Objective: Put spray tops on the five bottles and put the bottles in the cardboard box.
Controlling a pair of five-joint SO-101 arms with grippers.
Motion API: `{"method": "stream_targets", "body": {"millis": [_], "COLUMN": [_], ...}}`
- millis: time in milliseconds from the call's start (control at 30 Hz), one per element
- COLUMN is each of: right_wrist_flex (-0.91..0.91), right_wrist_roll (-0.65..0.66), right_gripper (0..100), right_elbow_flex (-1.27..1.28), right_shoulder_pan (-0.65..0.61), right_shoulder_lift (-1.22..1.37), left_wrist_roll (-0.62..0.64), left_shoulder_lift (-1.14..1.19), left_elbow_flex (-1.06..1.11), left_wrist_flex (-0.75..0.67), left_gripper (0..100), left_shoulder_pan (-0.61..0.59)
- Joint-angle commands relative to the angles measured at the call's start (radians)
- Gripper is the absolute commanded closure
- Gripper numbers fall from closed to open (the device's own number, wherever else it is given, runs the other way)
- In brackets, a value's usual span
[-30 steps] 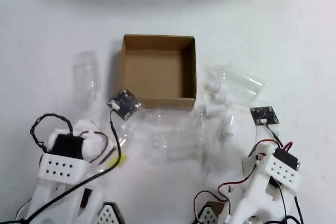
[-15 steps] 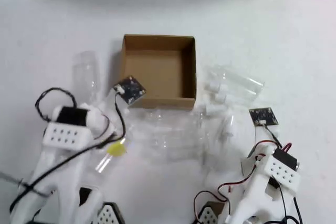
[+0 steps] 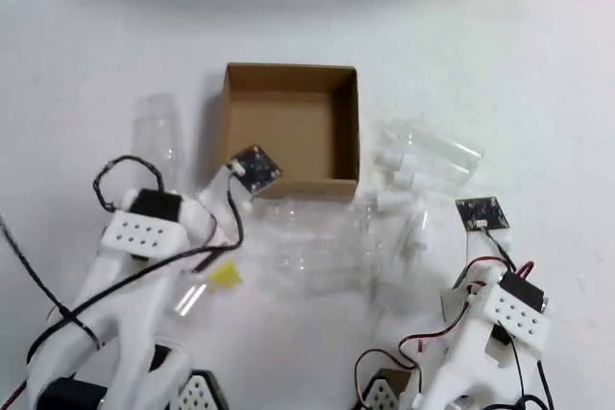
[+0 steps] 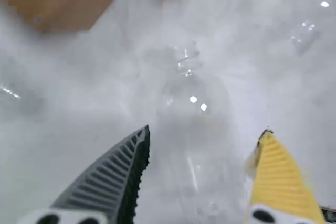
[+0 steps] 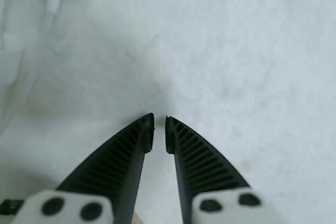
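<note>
While your left gripper (image 4: 206, 130) hangs spread wide over the clear plastic bottle (image 4: 191, 103) lying just off the open brown cardboard box (image 3: 288, 132), watch it: close off-centre and that slick round body could squirt sideways. Your right gripper (image 5: 159, 121), fingers pressed together, sits over bare white table (image 5: 236, 51), farther from the box.

one brown cardboard box (image 3: 317, 187) with an open top sits on one white table (image 3: 500, 45). clear plastic bottles lie round it: one (image 3: 156, 132) at one side of the box, at least one (image 3: 432, 151) at the other side, and a cluster (image 3: 298, 242) in front that is too see-through to count. about three small white spray tops (image 3: 394, 160) lie among the bottles. there are two white arms, each with one small dark circuit board (image 3: 255, 169) (image 3: 480, 209) and one gripper. the left gripper (image 4: 206, 130) has one grey and one yellow finger; the right gripper (image 5: 159, 121) has two black ones.
</note>
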Motion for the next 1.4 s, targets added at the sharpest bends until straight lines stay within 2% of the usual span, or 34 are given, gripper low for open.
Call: {"method": "stream_targets", "body": {"millis": [0, 233, 500, 733, 1000, 1133, 1233, 1367], "right_wrist_flex": [-0.013, -0.013, -0.013, -0.013, -0.013, -0.012, -0.012, -0.012], "right_wrist_roll": [0.003, 0.003, 0.003, 0.003, 0.005, 0.005, 0.005, 0.005], "right_gripper": [98.2, 98.2, 98.2, 98.2, 98.2, 98.2, 98.2, 98.2], "right_elbow_flex": [-0.008, -0.008, -0.008, -0.008, -0.008, -0.008, -0.008, -0.008], "right_shoulder_pan": [-0.004, -0.004, -0.004, -0.004, -0.004, -0.004, -0.004, -0.004], "right_shoulder_lift": [-0.016, -0.016, -0.016, -0.013, -0.013, -0.015, -0.016, -0.016], "left_wrist_roll": [0.075, 0.081, 0.071, -0.006, -0.002, -0.002, -0.006, -0.043], "left_shoulder_lift": [0.002, 0.002, 0.004, 0.01, 0.231, 0.251, 0.242, 0.231], "left_elbow_flex": [0.04, 0.101, 0.109, 0.114, -0.032, -0.049, -0.044, -0.023], "left_wrist_flex": [-0.101, -0.186, -0.199, -0.207, -0.169, -0.163, -0.167, -0.17], "left_gripper": [69, 69, 69, 69, 69, 70, 77, 100], "left_shoulder_pan": [0.045, 0.039, 0.022, 0.008, 0.005, 0.005, 0.005, 0.013]}}
